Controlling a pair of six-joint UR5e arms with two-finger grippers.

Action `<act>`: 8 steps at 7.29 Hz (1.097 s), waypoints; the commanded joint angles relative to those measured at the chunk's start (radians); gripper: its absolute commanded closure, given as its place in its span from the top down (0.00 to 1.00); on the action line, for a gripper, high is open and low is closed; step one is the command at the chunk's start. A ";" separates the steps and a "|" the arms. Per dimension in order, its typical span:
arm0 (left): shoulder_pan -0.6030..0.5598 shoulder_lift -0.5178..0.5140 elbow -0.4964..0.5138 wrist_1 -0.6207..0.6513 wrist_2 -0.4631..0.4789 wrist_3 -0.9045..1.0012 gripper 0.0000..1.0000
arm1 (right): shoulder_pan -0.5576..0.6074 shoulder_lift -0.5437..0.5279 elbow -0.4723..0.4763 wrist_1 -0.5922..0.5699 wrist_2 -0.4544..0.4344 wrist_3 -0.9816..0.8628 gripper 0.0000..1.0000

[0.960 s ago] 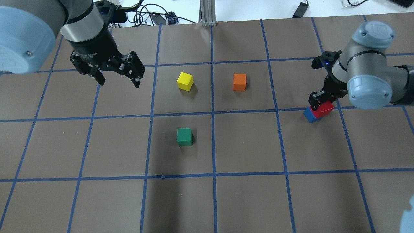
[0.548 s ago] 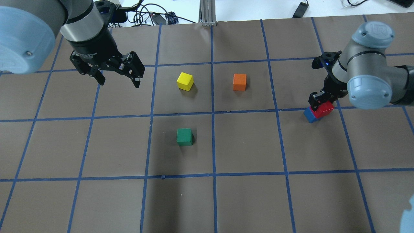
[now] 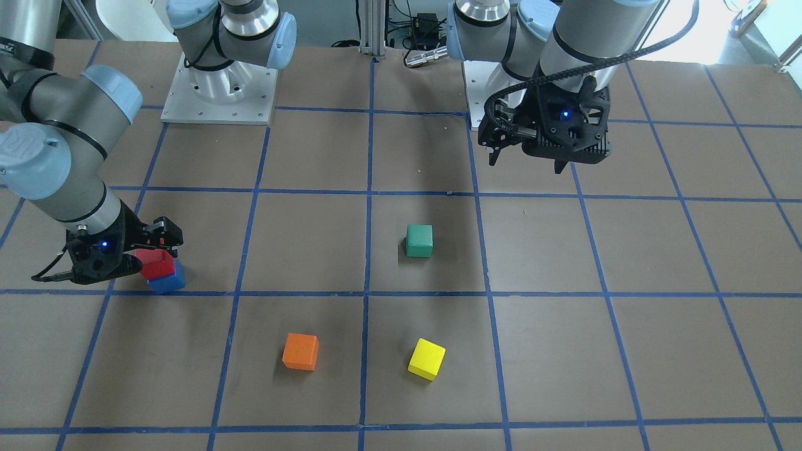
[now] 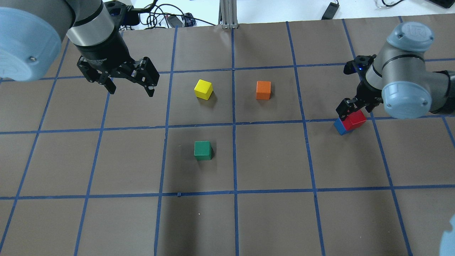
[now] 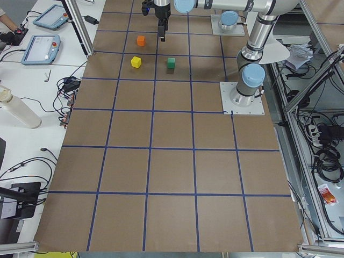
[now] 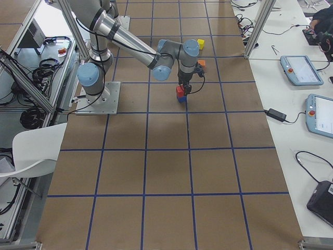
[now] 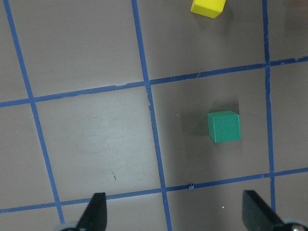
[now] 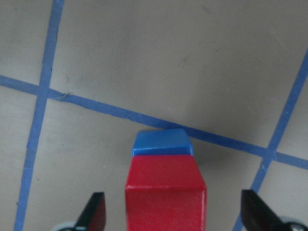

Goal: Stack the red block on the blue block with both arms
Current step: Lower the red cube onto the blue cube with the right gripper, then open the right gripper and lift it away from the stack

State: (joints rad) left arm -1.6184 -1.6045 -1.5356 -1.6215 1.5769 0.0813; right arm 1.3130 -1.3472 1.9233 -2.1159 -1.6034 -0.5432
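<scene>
The red block [image 4: 356, 120] sits on top of the blue block [image 4: 340, 127] at the table's right side, slightly offset. The stack also shows in the front view, red block [image 3: 155, 263] over blue block [image 3: 168, 283]. My right gripper [image 4: 355, 108] is open, with its fingers on either side of the red block and apart from it. In the right wrist view the red block [image 8: 166, 192] lies between the spread fingers, with the blue block [image 8: 162, 143] under it. My left gripper [image 4: 131, 90] is open and empty, held above the far left of the table.
A yellow cube [image 4: 203, 89] and an orange cube [image 4: 263, 90] sit at mid-table towards the far side. A green cube [image 4: 202, 150] sits nearer to the robot. Blue tape lines grid the brown table cover.
My right gripper has opened and let go of the red block, which stays on the blue block. The left arm has not moved.
</scene>
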 commanded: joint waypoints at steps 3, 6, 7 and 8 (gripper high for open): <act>0.000 0.000 0.000 0.000 0.002 0.000 1.00 | 0.012 -0.185 -0.065 0.251 -0.029 0.052 1.00; 0.000 0.001 0.000 0.000 0.000 0.000 1.00 | 0.158 -0.188 -0.246 0.439 -0.026 0.286 1.00; 0.000 0.001 0.000 0.000 0.002 0.000 1.00 | 0.195 -0.187 -0.254 0.432 -0.023 0.340 1.00; 0.000 0.001 0.000 0.000 0.002 0.000 1.00 | 0.203 -0.187 -0.259 0.432 -0.023 0.392 1.00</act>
State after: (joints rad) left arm -1.6184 -1.6032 -1.5355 -1.6214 1.5781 0.0813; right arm 1.4872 -1.5352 1.6802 -1.6876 -1.6272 -0.2226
